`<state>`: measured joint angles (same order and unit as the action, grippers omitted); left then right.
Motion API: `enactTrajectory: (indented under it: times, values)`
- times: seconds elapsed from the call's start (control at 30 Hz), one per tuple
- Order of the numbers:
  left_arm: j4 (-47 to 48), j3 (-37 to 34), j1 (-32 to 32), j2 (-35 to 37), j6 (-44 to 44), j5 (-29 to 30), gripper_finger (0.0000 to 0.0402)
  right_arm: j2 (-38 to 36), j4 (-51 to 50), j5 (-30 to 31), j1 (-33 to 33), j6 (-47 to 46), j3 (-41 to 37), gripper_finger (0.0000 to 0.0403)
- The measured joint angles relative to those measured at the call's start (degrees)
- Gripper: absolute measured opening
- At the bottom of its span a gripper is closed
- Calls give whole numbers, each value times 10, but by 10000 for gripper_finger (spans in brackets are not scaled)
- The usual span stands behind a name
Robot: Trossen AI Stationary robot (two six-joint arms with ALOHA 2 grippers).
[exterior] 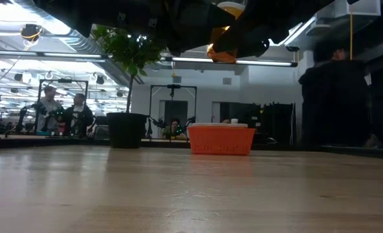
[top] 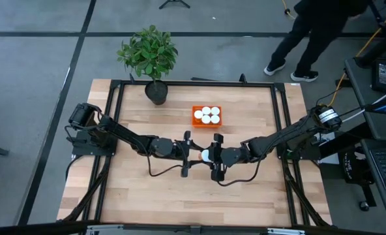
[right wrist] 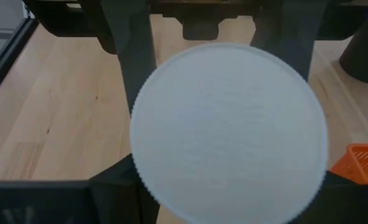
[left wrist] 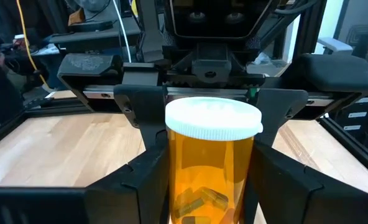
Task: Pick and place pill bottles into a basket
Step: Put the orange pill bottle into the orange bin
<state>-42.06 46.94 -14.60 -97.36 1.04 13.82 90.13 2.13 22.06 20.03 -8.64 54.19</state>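
Observer: White cap of the last pill bottle [right wrist: 227,130] filled your right wrist view, face-on. Your right gripper [top: 214,156] held it, fingers clamped on the bottle, above the middle of the table [top: 134,196].

Operator: And my left?

Observer: Your left gripper [top: 194,155] met the right one nose to nose. Its wrist view showed the orange body standing between its fingers [left wrist: 140,180], which sat hard up on either side. They already pressed it.

Operator: Where was the bottle against the basket?

Observer: Clear of the table, near the basket [top: 194,124] but not over it. The basket sat farther back, toward the plant pot [top: 156,91], with what looked like five white caps [top: 207,115] packed inside.

Operator: So which step was I on?

Observer: By my reading, a hand-over in mid-air, with one bottle left to place. The task looked nearly done.

Operator: Next move?

Observer: You needed one firm grip confirmed before the other let go; two half-grips could drop it. Then carry it back over the basket's rim and lower it into whatever gap remained. That gap looked tight, so come down straight. A nudged cap could tip a neighbour.
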Motion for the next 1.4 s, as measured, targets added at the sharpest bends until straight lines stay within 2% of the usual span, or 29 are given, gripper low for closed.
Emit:
enactTrajectory:
  times: [0.33,0.63,0.83,1.0,1.1,1.23,1.4]
  values:
    - [3,0,0,0,6,0,200,0,-13,-1,0,2,2,199]
    - [8,0,-1,0,16,-2,200,-27,-65,-21,0,-1,2,241]
    - [26,0,-1,25,28,-2,200,-64,-107,-21,0,-4,2,252]
    - [73,0,0,74,48,3,200,-95,-196,37,0,-51,2,251]
    - [127,0,7,99,60,20,200,-108,-235,82,7,-77,-3,240]
    - [160,-1,27,112,72,36,200,-120,-236,109,22,-99,-32,201]
    - [160,0,72,108,67,-6,200,-121,-170,132,40,-125,-98,131]
